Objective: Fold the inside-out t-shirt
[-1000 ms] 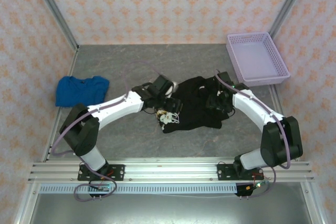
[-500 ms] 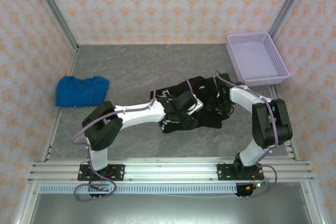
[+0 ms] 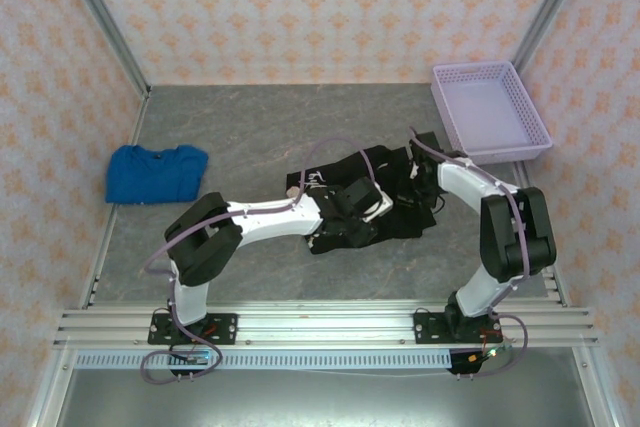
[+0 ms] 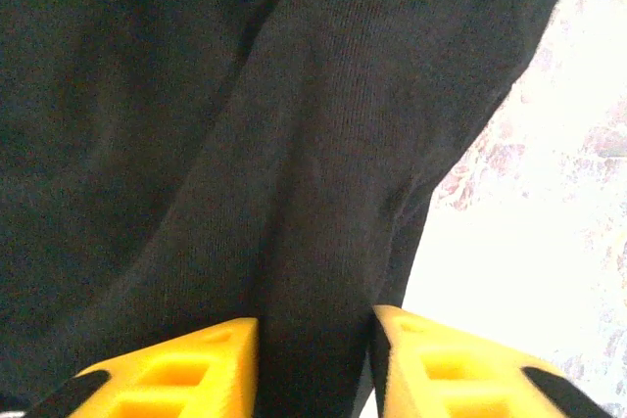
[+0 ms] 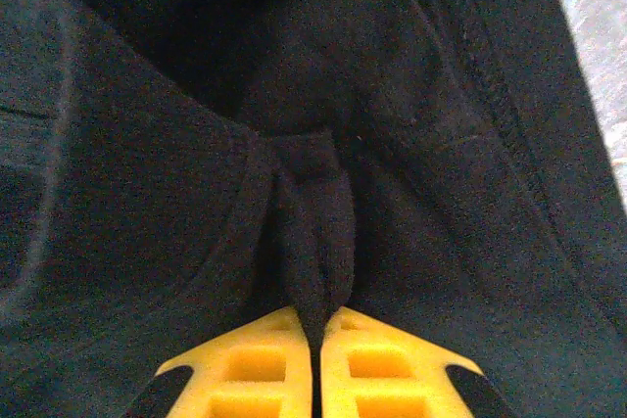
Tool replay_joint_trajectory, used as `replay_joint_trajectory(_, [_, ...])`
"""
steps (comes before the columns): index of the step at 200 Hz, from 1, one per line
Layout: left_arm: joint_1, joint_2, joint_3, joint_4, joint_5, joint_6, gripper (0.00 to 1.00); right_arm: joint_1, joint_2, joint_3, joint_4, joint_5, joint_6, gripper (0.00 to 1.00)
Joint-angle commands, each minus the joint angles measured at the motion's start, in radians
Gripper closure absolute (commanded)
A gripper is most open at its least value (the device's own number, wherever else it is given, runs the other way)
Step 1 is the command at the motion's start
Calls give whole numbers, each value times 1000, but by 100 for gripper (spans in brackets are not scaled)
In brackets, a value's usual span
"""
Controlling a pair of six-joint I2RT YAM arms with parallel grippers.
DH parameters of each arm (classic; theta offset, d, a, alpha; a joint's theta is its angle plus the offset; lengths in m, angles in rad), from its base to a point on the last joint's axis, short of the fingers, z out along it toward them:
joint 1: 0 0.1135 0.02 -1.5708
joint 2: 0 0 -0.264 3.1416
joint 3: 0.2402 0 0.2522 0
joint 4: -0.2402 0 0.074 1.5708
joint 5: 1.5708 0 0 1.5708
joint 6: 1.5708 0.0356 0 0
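Item under inspection: the inside-out t-shirt (image 3: pixel 398 219), black, lying crumpled on the grey table (image 3: pixel 230 127), directly beneath and between both grippers.

Left gripper (image 4: pixel 313 359): yellow fingers (image 4: pixel 186 369) still closing around a thick raised fold of the shirt, the cloth filling the gap between them. More black cloth spreads ahead of and to the left of the fingers; bare table shows just to their right.

Right gripper (image 5: pixel 315 340): fingers nearly together, pinching a narrow ridge of the shirt. A stitched seam runs to the right of the pinch, with table visible past the hem.

Surroundings: a blue garment (image 3: pixel 155 172) lies well to the left of the left gripper, apart from the shirt. A lavender basket (image 3: pixel 441 107) sits beyond and to the right of the right gripper, near the shirt but not touching it
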Motion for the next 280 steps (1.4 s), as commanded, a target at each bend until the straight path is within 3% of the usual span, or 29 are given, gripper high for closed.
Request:
replay_joint_trajectory(1, [-6,33,39,4,-40,12,78,-3,-58,56,-40,35,-33,95])
replay_joint_trajectory(23, [-6,14,45,7,-52,11,93,-4,-77,103,-72,38,-52,99])
replay_joint_trajectory(39, [-6,-16,38,28,-63,6,98,-3,-83,144,-88,42,-68,100])
replay_joint_trajectory(73, [-10,-9,57,55,-66,9,99,-8,-57,221,-123,106,-107,100])
replay_joint_trajectory(112, [-49,70,87,55,-69,35,98,-28,-17,163,-149,215,-81,100])
replay_joint_trajectory(132, [-68,102,98,58,-63,37,97,-53,0,125,-132,293,-67,95])
replay_joint_trajectory(154, [-82,129,115,49,-55,42,91,-71,43,134,-138,401,-61,82])
replay_joint_trajectory(171, [-85,120,122,40,-46,31,71,-72,42,152,-157,435,-54,70])
replay_joint_trajectory(198, [-83,19,100,34,-39,7,51,-69,-62,115,-145,405,-40,56])
replay_joint_trajectory(222, [-58,-112,39,43,1,-26,44,-52,-189,44,-149,340,-19,53])
replay_joint_trajectory(242, [19,-176,-36,63,56,-75,40,-17,-272,-43,-109,214,33,53])
replay_joint_trajectory(259, [118,-173,-68,67,91,-127,39,10,-292,-113,-47,117,105,55])
replay_joint_trajectory(280, [218,-103,-20,1,116,-156,39,9,-265,-156,18,128,153,59])
